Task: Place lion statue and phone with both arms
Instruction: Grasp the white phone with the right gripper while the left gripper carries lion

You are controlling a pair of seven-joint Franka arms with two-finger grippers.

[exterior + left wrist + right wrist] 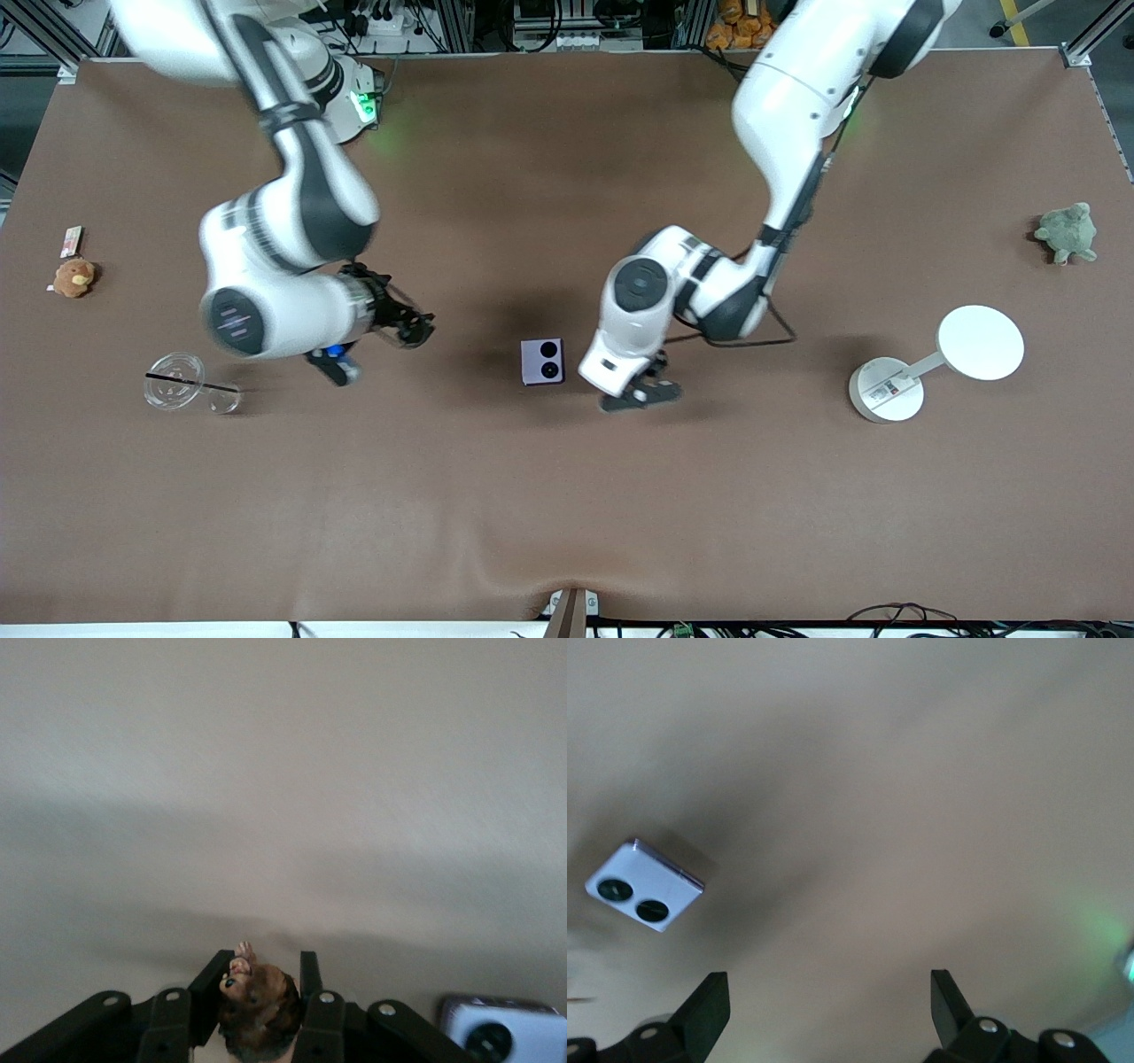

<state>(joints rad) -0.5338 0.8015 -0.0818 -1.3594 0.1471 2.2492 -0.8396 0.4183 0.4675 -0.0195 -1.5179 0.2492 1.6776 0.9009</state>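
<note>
The phone (pixel 542 361) lies flat on the brown table with its two black camera circles up. It also shows in the left wrist view (pixel 505 1036) and the right wrist view (pixel 645 884). My left gripper (pixel 640 392) is low over the table just beside the phone, toward the left arm's end. It is shut on the lion statue (pixel 261 1003), a small orange-brown figurine held between the fingers (pixel 310 970). The statue is hidden under the hand in the front view. My right gripper (pixel 409 326) is open and empty (pixel 828 1005) over bare table, toward the right arm's end from the phone.
A clear cup with a straw (pixel 182 381) lies near the right arm. A brown plush (pixel 73 277) and a small card (pixel 71 239) sit at the right arm's end. A white lamp (pixel 889 388) and a green plush (pixel 1067 232) are toward the left arm's end.
</note>
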